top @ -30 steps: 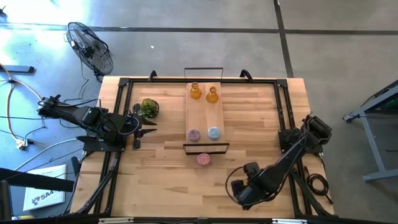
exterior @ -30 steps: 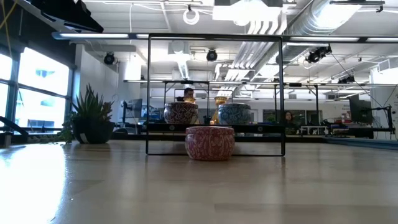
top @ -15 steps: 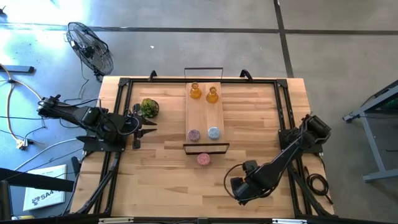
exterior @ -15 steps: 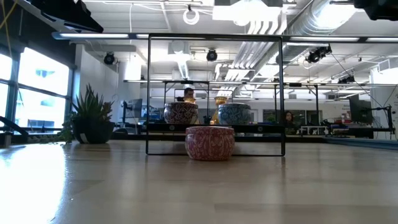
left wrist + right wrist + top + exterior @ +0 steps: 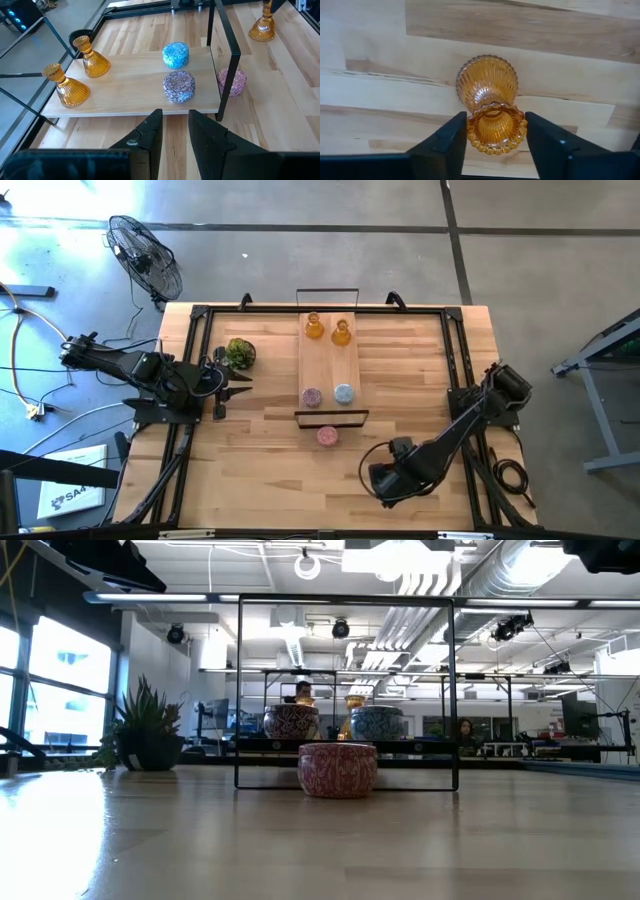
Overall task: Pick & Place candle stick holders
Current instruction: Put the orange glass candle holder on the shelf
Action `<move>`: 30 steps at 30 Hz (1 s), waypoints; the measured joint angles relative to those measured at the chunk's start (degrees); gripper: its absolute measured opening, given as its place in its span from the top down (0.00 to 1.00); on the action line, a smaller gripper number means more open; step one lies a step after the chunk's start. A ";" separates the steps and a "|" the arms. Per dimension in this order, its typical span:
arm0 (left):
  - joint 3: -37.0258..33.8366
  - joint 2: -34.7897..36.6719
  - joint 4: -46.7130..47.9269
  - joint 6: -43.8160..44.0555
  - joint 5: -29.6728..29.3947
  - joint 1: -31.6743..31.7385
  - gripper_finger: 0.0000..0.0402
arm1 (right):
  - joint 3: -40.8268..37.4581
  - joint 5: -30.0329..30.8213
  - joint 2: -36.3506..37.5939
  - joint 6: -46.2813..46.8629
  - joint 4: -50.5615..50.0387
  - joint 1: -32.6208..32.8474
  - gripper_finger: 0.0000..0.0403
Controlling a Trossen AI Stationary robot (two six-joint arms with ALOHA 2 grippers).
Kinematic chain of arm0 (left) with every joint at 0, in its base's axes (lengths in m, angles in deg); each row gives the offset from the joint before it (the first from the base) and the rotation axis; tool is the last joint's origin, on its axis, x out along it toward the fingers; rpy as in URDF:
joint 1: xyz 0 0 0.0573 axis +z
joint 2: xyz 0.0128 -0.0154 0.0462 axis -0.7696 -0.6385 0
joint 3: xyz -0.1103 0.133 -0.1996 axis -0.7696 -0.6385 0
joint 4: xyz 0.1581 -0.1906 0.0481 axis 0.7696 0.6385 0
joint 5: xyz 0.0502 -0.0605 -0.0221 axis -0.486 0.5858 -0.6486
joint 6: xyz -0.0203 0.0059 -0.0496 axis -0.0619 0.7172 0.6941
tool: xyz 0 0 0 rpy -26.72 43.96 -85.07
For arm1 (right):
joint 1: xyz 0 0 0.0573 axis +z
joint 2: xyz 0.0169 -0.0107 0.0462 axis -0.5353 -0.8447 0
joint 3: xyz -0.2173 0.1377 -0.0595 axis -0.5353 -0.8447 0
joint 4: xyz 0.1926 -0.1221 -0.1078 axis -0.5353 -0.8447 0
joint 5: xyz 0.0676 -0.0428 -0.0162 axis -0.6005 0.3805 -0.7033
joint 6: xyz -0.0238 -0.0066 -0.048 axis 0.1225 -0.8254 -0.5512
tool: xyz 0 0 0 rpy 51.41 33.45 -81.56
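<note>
Near the front right of the table, right under the right arm, stands the ribbed amber glass candle stick holder with the beaded rim (image 5: 492, 107), upright on its flared foot on the bare wood. That's the relation we care about: its long axis runs straight up toward the wrist camera, and the right gripper (image 5: 495, 132) comes down along that same axis, so the holder sits dead between the two dark fingers (image 5: 449, 142) rather than off to one side. In the right wrist view the fingers bracket the beaded top, each pad just beside the rim. We honestly can't tell if they're touching the glass or a hair off, so we won't call it clamped or apart.

In the high view the right gripper (image 5: 388, 480) covers the holder completely. Our guess is the next thing needed is a firm pinch on that narrow neck, then a straight lift.

Further out, the pale wooden board in the black wire frame (image 5: 330, 385) is well apart toward the table's middle. The left gripper (image 5: 236, 383) waits at the left edge, fingers (image 5: 150, 137) close together on nothing, much farther from this holder.
</note>
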 joint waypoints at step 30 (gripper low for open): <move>0.00 0.00 0.00 -0.02 0.00 -0.02 0.77 | 13.39 5.15 -0.01 -6.95 -21.27 -2.45 0.61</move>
